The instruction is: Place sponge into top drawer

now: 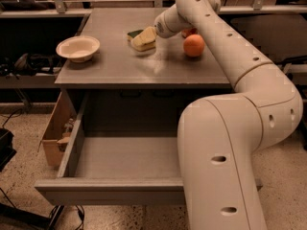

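The sponge (136,36), dark green on top with yellow foam below, lies on the grey cabinet top (120,66), near its back middle. My gripper (147,36) reaches in from the right and is at the sponge's right side, low over it and covering part of it. The sponge still rests on the cabinet top. The top drawer (110,193) is pulled wide open below the cabinet top. Its grey floor shows nothing inside, and my arm hides its right part.
An orange (194,45) sits on the cabinet top right of the gripper, with a small red thing (188,31) behind it. A white bowl (77,48) stands at the left. A cardboard box (52,134) stands beside the drawer's left wall. My arm's large body (225,166) fills the lower right.
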You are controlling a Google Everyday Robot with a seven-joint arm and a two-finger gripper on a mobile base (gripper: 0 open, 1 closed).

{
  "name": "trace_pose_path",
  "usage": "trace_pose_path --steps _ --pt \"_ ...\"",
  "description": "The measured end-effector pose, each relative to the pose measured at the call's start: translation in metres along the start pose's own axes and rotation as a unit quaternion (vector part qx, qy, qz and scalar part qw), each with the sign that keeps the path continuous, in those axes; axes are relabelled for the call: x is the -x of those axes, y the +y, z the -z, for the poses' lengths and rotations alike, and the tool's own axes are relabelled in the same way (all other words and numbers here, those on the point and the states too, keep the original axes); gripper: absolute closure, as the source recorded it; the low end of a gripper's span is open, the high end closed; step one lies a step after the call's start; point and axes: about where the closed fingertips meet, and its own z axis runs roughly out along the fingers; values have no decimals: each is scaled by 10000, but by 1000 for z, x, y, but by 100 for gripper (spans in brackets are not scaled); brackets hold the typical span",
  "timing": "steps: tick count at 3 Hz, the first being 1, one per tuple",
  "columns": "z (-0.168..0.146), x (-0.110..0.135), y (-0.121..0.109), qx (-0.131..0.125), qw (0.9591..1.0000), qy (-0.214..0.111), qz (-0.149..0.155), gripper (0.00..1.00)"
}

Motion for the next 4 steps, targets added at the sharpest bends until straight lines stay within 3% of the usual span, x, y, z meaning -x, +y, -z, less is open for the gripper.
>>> trace_pose_path --steps 1,3,4 --pt "-13 5 10 64 10000 39 40 14" --pt "-36 -7 18 153 9993 347 -47 60" --pt "-36 -7 18 153 9993 347 -46 91"
